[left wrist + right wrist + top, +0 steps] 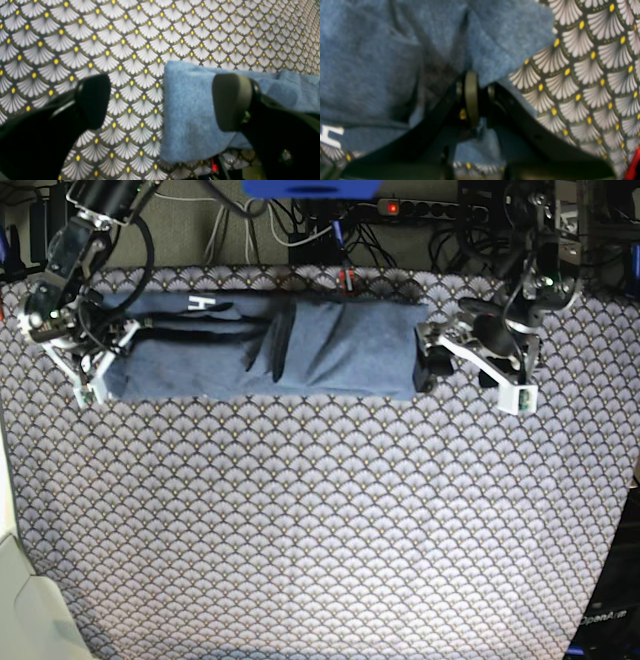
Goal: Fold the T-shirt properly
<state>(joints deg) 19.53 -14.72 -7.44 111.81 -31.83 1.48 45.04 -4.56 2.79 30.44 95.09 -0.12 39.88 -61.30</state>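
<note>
Fabric of the T-shirt (382,50) is sitting pinched in your right pincer (472,95); your left pincer (160,100) is gaping wide, straddling the opposite end, but you are needing no bite there.

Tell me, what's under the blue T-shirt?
The T-shirt lies on the patterned table cover. Whatever sits beneath its folded layers is hidden.

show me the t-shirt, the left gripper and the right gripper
T-shirt (340,345): base view, on the folded cloth's flat middle.
left gripper (160,102): left wrist view, midway between its wide-apart fingertips.
right gripper (476,83): right wrist view, where the closed tips pinch the shirt's edge.
</note>
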